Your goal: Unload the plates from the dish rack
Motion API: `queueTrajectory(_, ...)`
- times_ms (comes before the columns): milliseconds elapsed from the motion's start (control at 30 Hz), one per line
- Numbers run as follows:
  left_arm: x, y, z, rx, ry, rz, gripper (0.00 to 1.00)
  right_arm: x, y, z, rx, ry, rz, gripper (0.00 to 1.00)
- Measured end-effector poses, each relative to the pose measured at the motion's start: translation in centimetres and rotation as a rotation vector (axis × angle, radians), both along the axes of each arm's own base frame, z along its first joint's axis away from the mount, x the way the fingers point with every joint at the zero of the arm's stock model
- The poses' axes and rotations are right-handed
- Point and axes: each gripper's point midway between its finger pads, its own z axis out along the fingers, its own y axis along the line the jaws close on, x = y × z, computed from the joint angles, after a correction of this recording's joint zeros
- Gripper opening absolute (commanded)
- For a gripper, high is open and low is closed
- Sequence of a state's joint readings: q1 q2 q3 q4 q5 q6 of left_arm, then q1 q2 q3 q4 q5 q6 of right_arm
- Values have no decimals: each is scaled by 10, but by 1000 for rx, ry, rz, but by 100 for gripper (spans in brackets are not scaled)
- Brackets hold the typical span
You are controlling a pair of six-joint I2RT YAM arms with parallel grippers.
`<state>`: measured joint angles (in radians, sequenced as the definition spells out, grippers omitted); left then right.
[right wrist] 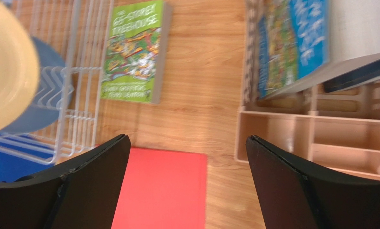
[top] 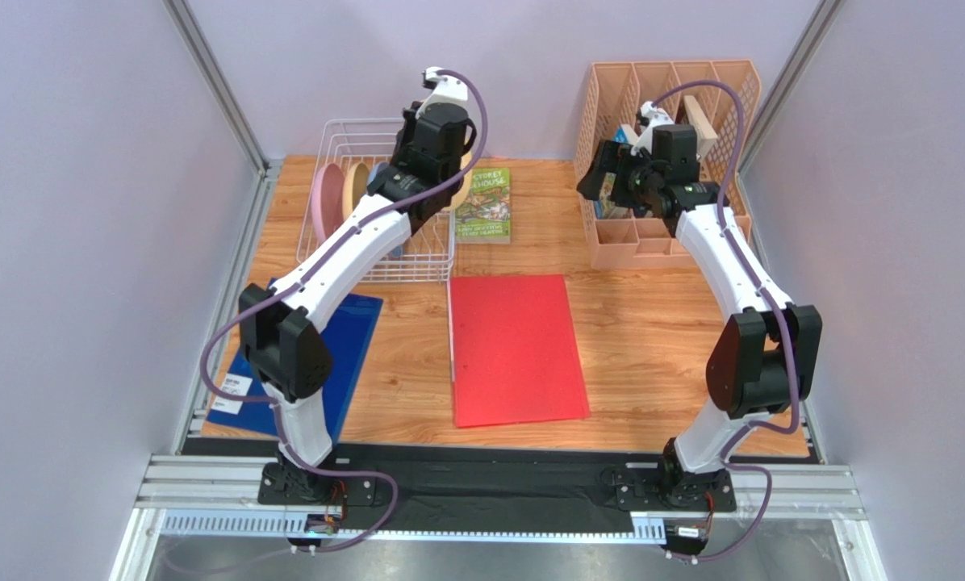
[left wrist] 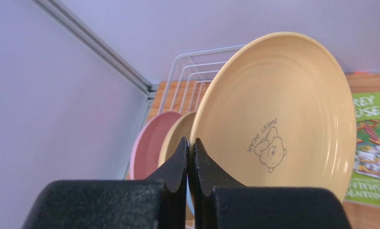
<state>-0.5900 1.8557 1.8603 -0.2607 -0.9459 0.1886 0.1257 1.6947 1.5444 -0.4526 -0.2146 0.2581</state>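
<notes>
My left gripper [left wrist: 191, 143] is shut on the rim of a pale yellow plate [left wrist: 282, 109] with a bear mark, held on edge over the white wire dish rack [left wrist: 192, 71]. Behind it a pink plate [left wrist: 149, 148] and a second pale yellow plate [left wrist: 177, 138] stand in the rack. In the right wrist view a light blue plate [right wrist: 39, 95] sits in the rack [right wrist: 82, 95], with the held yellow plate [right wrist: 5, 71] above it. My right gripper [right wrist: 187, 143] is open and empty, above the table beside the peach organizer. From above, the left gripper [top: 433, 145] is over the rack [top: 330, 139].
A green book [top: 484, 206] lies just right of the rack. A red folder [top: 514, 349] lies mid-table and a blue folder [top: 330, 363] at the front left. The peach slotted organizer [top: 669, 97] with books stands at the back right. Walls close in on both sides.
</notes>
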Motion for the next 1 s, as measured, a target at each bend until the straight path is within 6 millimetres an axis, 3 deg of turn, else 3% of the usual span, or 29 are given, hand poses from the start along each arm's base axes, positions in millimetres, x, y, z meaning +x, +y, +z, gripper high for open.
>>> queueTrajectory(167, -16, -20, -10, -161, 48, -148, 0, -18, 35, -6, 127, 21, 110, 94)
queueTrajectory(367, -33, -57, -64, -342, 193, -308, 0, -39, 72, -21, 220, 74, 220, 94)
queueTrajectory(533, -50, -85, -106, -469, 322, -396, 0, -50, 91, -25, 253, 90, 270, 93)
queueTrajectory(700, -57, -99, -114, -545, 362, -439, 0, -56, 97, -32, 274, 113, 276, 91)
queueTrajectory(833, -56, -105, -111, -579, 344, -458, 0, -61, 96, -44, 274, 145, 263, 83)
queueTrajectory(867, -56, -106, -112, -583, 342, -460, 0, -62, 96, -47, 274, 151, 260, 78)
queueTrajectory(933, -59, -105, -113, -589, 341, -462, 0, -64, 95, -50, 276, 162, 256, 57)
queueTrajectory(967, -59, -105, -113, -592, 341, -463, 0, -64, 95, -51, 272, 160, 258, 42)
queueTrajectory(1000, -60, -105, -112, -595, 342, -465, 0, -64, 95, -51, 276, 163, 257, 10)
